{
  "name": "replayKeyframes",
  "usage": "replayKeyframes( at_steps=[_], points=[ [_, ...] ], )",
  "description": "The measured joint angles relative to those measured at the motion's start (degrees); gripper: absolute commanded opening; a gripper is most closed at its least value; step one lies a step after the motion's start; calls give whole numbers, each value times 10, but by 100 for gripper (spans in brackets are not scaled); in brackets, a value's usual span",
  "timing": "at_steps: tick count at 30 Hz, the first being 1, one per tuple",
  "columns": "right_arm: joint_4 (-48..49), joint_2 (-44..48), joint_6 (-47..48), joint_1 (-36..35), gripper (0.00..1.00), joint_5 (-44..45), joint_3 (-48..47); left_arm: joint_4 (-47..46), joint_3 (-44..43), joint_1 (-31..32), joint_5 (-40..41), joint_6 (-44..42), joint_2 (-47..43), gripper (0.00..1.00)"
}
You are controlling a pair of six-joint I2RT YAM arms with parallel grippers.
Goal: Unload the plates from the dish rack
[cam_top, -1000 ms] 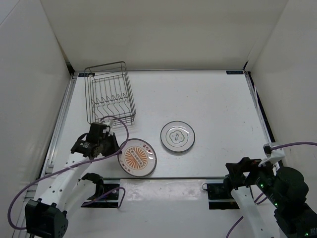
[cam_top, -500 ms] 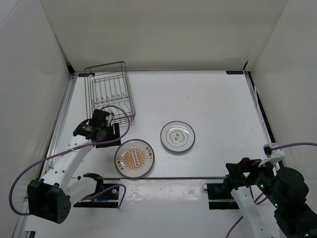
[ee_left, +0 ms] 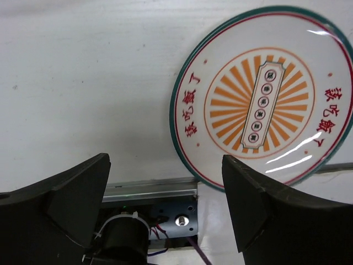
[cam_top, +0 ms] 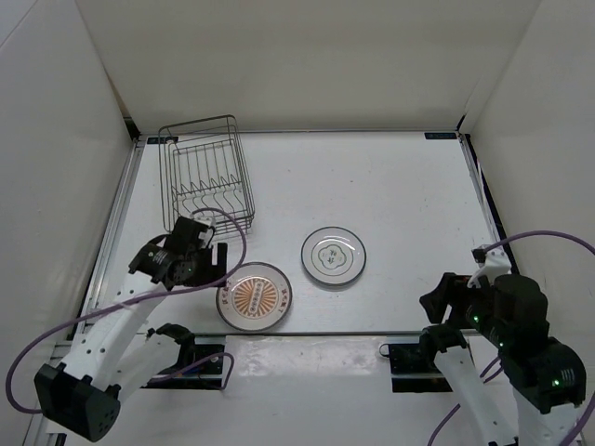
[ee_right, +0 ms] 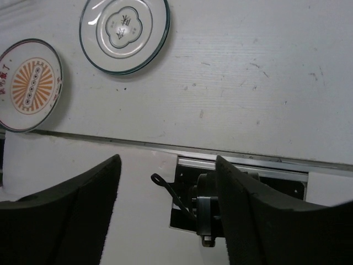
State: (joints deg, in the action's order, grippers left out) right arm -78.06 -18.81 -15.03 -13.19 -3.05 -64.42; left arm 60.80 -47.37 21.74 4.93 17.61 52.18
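The dish rack (cam_top: 205, 174) stands at the back left, and only its wire prongs show inside it. The orange-patterned plate (cam_top: 254, 295) (ee_left: 259, 96) (ee_right: 31, 83) lies flat near the table's front edge. The grey-rimmed plate (cam_top: 333, 256) (ee_right: 124, 33) lies flat to its right. My left gripper (cam_top: 206, 266) (ee_left: 164, 165) hovers open just left of the orange plate, holding nothing. My right gripper (cam_top: 439, 302) (ee_right: 167, 160) hangs open over the front right edge, far from both plates, with nothing between its fingers.
A metal rail (cam_top: 353, 333) runs along the table's near edge, with the arm mounts (cam_top: 197, 358) (cam_top: 416, 357) just below it. White walls enclose the table on three sides. A purple cable (cam_top: 237, 243) loops over the left arm near the rack.
My left gripper has opened and let go of the orange plate, which now lies flat. The left gripper drew back to the left. The right arm rose and its jaws narrowed somewhat.
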Motion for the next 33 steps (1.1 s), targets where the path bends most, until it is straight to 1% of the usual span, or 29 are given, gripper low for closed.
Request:
replayKeyframes(
  at_steps=[2,4,5,6,7,9,12,16,17,18,20,22,24,25,26,27,33],
  points=[
    [0,-12,-6,0,64,3,18,7,18,16,14,-1,-26,95],
    [-1,-25,-12,0,59,8,31,10,37,26,28,-2,-59,96],
    [-1,-33,-14,0,55,12,33,9,47,31,35,-2,-77,100],
    [0,-40,-14,0,44,16,35,10,56,36,41,-4,-98,100],
    [0,-47,-14,0,24,21,36,12,62,39,45,-5,-117,100],
    [2,-56,-14,0,1,31,44,2,72,43,50,-7,-148,100],
    [2,-64,-23,0,0,44,61,-30,95,44,48,-20,-178,100],
    [6,-85,-26,0,0,56,82,-43,102,44,33,-31,-156,100],
    [8,-91,-26,0,2,57,88,-45,102,44,31,-32,-146,100],
    [11,-98,-26,0,14,57,94,-45,101,44,29,-34,-136,100],
    [16,-112,-27,0,36,54,100,-45,101,44,26,-35,-123,100],
    [21,-121,-24,0,43,49,103,-46,101,44,23,-37,-120,100],
    [26,-126,-22,0,62,44,104,-50,101,43,21,-37,-124,100],
    [29,-126,-22,0,69,43,105,-53,101,42,19,-38,-127,100],
    [31,-125,-22,0,83,42,107,-54,101,41,19,-38,-129,100],
    [32,-125,-23,0,90,41,107,-56,101,39,18,-38,-130,100],
    [33,-135,-8,0,90,11,107,-56,101,37,17,-38,-137,100]
  ],
)
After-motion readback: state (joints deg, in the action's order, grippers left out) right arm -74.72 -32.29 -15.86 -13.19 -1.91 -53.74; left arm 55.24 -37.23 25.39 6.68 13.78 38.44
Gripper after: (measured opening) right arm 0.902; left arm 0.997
